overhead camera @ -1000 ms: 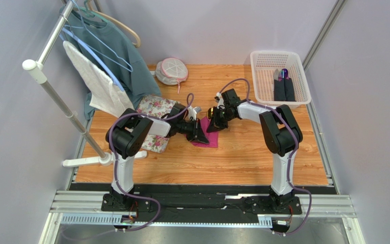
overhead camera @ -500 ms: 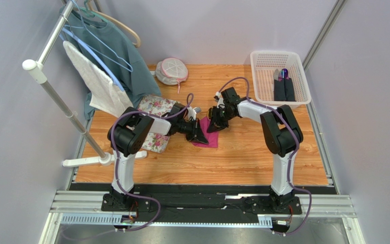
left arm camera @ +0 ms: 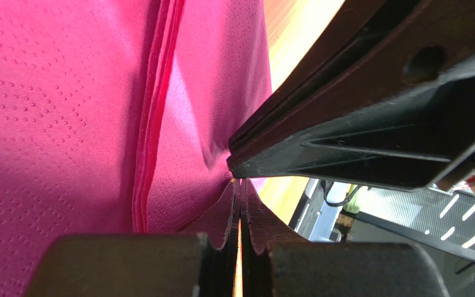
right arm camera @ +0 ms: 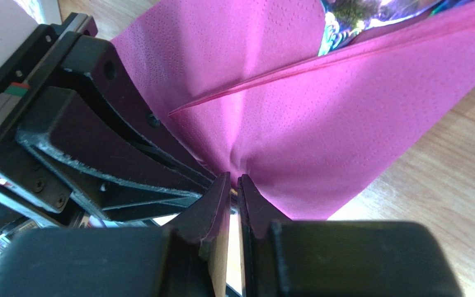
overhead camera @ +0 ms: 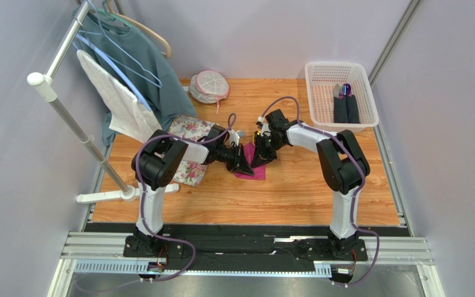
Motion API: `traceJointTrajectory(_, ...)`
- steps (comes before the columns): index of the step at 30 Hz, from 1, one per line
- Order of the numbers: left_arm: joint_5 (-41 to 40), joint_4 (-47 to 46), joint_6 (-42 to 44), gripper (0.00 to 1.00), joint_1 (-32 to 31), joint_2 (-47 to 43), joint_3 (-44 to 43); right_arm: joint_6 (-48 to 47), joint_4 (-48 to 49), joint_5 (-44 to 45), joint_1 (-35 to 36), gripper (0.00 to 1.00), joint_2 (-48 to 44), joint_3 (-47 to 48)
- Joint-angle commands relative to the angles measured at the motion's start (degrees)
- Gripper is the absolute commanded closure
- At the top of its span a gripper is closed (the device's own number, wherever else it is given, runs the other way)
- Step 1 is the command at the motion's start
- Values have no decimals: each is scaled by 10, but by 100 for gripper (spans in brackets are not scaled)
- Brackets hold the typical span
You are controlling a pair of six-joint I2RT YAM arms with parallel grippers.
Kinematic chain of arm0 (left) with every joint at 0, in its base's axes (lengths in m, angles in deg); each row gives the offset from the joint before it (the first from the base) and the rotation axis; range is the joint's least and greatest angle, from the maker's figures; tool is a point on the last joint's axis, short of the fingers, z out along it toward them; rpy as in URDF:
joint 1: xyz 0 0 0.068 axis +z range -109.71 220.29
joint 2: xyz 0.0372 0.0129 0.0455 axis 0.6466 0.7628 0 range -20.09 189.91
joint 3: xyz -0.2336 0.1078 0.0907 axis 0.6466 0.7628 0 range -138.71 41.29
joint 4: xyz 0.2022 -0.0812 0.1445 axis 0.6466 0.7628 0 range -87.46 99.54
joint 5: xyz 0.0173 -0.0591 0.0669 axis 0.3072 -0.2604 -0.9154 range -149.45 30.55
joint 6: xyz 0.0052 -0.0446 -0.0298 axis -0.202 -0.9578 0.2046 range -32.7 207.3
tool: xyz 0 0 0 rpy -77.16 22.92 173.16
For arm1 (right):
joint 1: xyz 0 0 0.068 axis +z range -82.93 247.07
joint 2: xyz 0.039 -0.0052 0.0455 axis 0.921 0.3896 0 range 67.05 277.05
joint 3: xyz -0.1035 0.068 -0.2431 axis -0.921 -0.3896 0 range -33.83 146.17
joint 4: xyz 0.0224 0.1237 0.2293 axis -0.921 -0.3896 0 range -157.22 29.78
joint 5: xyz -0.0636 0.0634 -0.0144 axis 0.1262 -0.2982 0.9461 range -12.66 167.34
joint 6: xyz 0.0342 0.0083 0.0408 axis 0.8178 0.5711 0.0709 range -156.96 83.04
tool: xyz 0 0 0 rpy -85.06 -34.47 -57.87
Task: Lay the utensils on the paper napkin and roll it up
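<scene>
The magenta paper napkin (overhead camera: 256,172) lies at the table's middle, one part folded over with a raised fold line (right arm camera: 320,65). It fills about the left half of the left wrist view (left arm camera: 66,111). A shiny piece of the utensils (right arm camera: 353,13) peeks from under the fold; the rest is hidden. My left gripper (overhead camera: 248,167) (left arm camera: 241,183) is shut, its tips pinching a puckered napkin edge. My right gripper (overhead camera: 258,161) (right arm camera: 233,180) meets it tip to tip, jaws nearly closed on the same edge. Its black body (left arm camera: 376,124) fills the left wrist view's right side.
A floral cloth (overhead camera: 188,133) lies under the left arm. A clothes rack (overhead camera: 66,117) with a teal shirt and white towel stands at left. A white mesh pouch (overhead camera: 209,85) sits at the back. A white basket (overhead camera: 320,69) at back right holds dark items with a purple tip (overhead camera: 345,102).
My right gripper has shifted slightly left and down toward the left gripper, closing the gap over the napkin. The left gripper has barely moved.
</scene>
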Motion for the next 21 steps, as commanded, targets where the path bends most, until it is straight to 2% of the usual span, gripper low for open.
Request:
traceJointTrajectory(1, -53, 36, 41, 99, 2, 19, 8, -19, 6, 14, 2, 88, 12, 4)
traceJointTrajectory(21, -51, 34, 44, 99, 3, 23, 16, -45, 2, 45, -32, 89, 78, 101)
